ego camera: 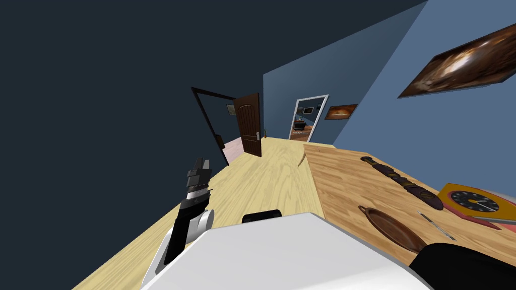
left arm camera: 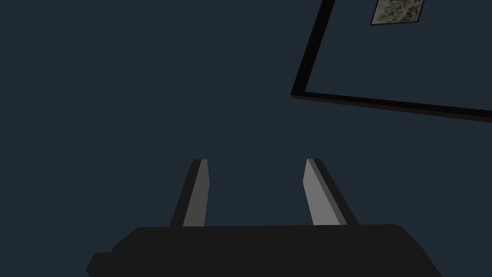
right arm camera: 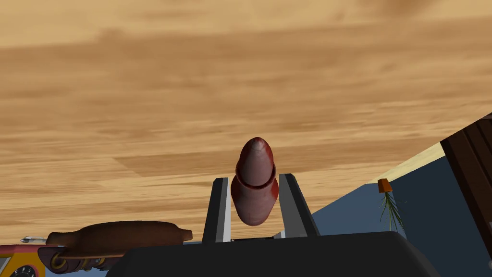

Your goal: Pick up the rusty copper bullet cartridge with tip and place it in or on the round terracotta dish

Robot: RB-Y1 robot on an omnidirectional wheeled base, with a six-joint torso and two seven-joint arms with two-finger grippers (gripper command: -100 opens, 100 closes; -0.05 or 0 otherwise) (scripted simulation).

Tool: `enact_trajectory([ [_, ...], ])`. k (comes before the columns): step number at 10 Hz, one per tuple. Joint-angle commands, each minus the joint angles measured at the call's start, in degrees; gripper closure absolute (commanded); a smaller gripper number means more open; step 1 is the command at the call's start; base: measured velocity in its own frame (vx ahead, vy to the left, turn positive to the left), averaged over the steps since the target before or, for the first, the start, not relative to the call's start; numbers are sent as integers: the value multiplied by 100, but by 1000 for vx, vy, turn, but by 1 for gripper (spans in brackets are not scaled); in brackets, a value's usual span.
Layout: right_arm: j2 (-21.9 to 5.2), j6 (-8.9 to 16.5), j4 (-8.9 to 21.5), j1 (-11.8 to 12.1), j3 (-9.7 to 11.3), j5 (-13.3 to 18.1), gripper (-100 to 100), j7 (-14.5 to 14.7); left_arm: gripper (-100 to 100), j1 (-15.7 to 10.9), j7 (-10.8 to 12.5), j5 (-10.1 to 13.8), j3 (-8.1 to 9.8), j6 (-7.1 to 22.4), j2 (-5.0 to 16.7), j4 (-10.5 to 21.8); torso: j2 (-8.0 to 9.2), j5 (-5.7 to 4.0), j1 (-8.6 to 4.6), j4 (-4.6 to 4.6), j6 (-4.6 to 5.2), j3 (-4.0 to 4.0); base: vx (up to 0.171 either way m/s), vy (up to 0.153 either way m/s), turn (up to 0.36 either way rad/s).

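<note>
**Cartridge held in the right gripper; dish lying on the table**

The right gripper has its two fingers drawn in against opposite sides of the cartridge. The cartridge is a reddish-brown cylinder with a rounded tip and a raised rim where the tip meets the case. The tip points away from the gripper's dark body, toward the grained wooden table that spreads behind it. Whether the cartridge touches that surface cannot be told. Past the table's edge, a small orange pot with a grassy plant shows against a blue wall.

In the head view the terracotta dish, round, shallow and brown, lies on the table near its front edge, on the robot's right side. Just beside it lies a thin metal tool. Farther back lie a long dark sheathed blade with pale bands and a yellow clock with a dark face (its hands are legible).

The left gripper is raised over the light wooden floor, well apart from the table. In its wrist view its fingers stand wide apart with nothing between them. A dark brown door stands at the far end of the floor.
</note>
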Motion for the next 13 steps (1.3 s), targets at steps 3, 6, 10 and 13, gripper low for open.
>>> enact_trajectory([
  [3, -47, -38, -221, 273, -17, -60, 100, 0, 0, 0, 0, 0, 0, 0, 0, 0, -2, 3, 7, -1, 2, -2, 13, 14, -7],
  [6, -56, -18, -294, 331, -16, -71, 0, -3, 0, 0, 0, 0, 0, 0, 0, 0, -6, 3, 9, -1, 0, -3, 13, 14, -6],
  [10, -590, -81, -60, 3, 167, 48, 100, 46, 0, 1, 0, 0, 0, 0, 0, 0, -25, 4, -4, -4, -9, -14, 44, -2, -49],
  [13, -973, -160, 151, -263, 315, 146, 100, 22, 0, 1, 0, 0, 0, 0, 0, 0, -27, 5, -3, -6, -12, -16, 49, -9, -54],
])
